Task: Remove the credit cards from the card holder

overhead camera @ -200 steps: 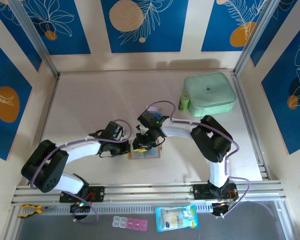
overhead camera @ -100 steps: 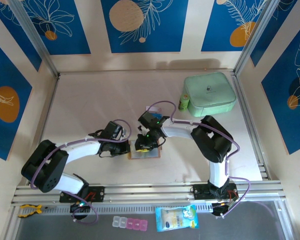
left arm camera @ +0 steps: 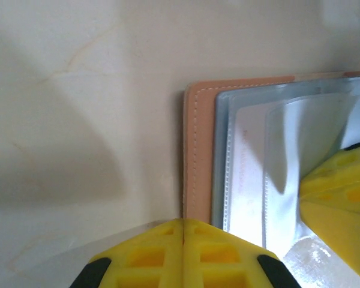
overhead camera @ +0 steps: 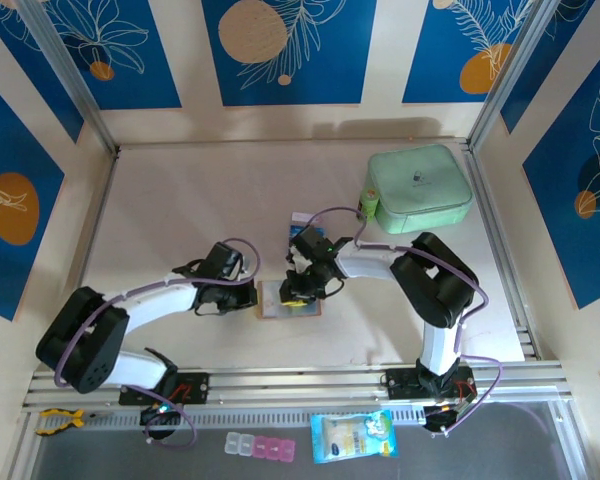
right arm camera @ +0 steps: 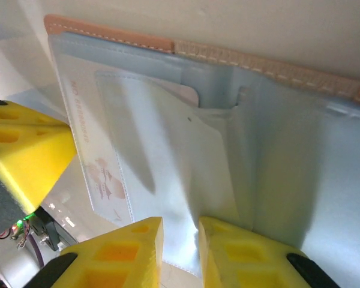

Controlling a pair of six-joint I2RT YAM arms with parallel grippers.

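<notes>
1. card holder [overhead camera: 288,302]: lies open on the table [overhead camera: 180,220], grey pockets up, between the two grippers.
2. left gripper [left arm camera: 183,252]: jaws nearly together, most likely pinching the holder's tan edge.
3. right gripper [right arm camera: 180,240]: jaws a narrow slit apart, over the grey pockets; whether they pinch anything cannot be told.
4. credit card [right arm camera: 96,150]: pale, pinkish print, inside a pocket, just beside the right gripper.
</notes>
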